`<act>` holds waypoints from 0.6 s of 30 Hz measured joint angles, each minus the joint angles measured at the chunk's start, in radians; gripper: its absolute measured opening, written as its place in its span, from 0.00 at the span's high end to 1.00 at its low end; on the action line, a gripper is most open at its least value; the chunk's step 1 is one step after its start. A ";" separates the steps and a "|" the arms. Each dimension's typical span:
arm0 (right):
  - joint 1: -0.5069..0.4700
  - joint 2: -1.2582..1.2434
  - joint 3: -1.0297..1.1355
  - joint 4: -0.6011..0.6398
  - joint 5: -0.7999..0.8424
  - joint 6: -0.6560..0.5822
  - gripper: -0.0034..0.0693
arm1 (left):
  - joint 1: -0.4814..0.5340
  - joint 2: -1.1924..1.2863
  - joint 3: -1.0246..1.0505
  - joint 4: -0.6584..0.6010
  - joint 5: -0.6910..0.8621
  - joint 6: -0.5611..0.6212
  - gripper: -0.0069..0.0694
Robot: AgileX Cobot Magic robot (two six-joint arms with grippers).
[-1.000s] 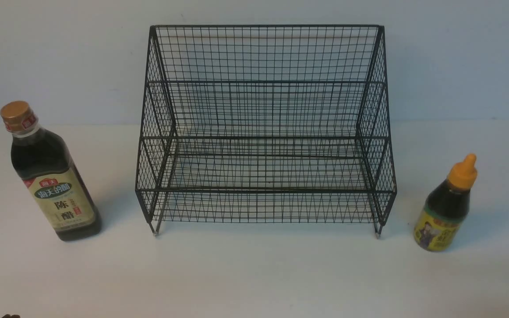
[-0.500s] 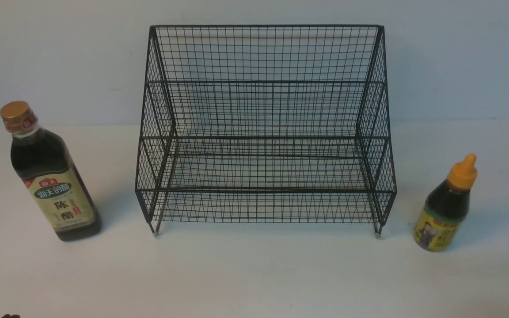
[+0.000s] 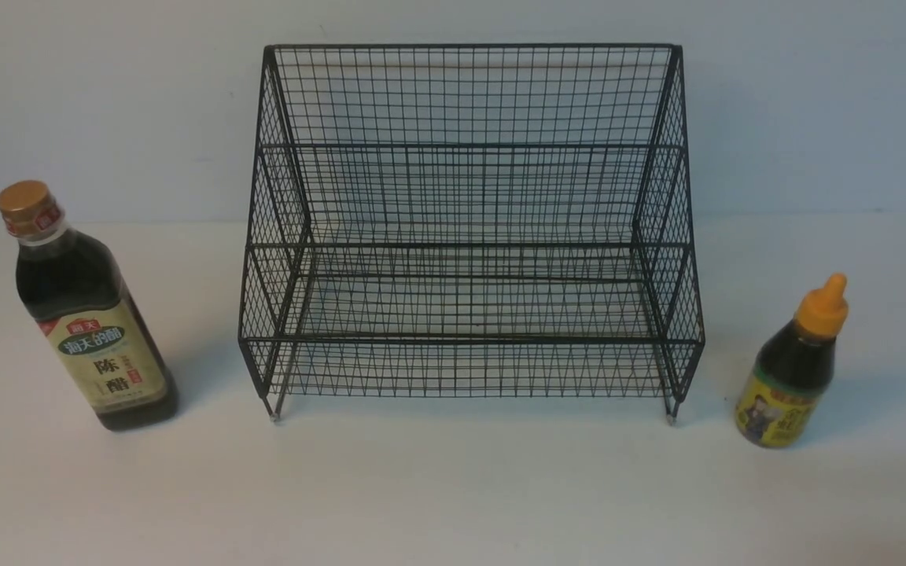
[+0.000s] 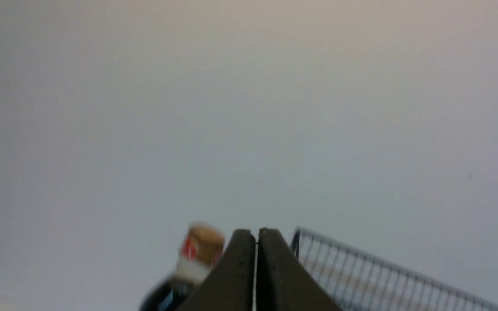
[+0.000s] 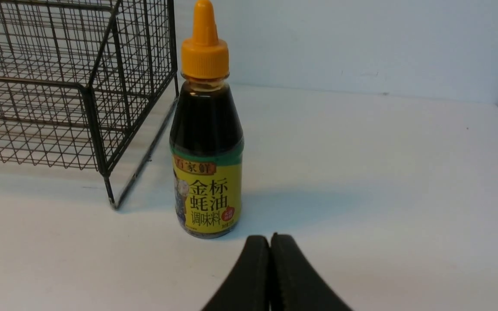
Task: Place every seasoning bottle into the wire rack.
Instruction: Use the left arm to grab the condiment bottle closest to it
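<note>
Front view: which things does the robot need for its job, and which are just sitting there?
For the job: tall bottle with gold-brown cap; short bottle with orange cap; black wire rack.
Just there: white table; pale wall.

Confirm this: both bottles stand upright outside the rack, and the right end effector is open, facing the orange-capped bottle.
Wrong on one point: the right end effector is shut, fingers pressed together, as the right wrist view shows. It does face the orange-capped bottle, and both that bottle and the tall bottle stand upright outside the wire rack.
</note>
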 joint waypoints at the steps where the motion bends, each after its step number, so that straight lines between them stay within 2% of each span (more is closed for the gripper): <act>1: 0.000 0.000 0.000 0.000 0.000 0.000 0.97 | 0.000 0.012 -0.003 0.000 -0.048 0.003 0.92; 7: 0.000 0.000 0.000 0.000 0.000 0.000 0.97 | 0.000 0.203 -0.095 0.001 -0.078 0.110 0.92; 13: 0.000 0.000 0.000 0.000 0.000 0.000 0.97 | 0.000 0.570 -0.269 0.024 -0.078 0.283 0.91; 18: 0.000 0.000 0.000 0.000 0.000 0.000 0.97 | 0.000 0.885 -0.438 0.029 -0.075 0.322 0.82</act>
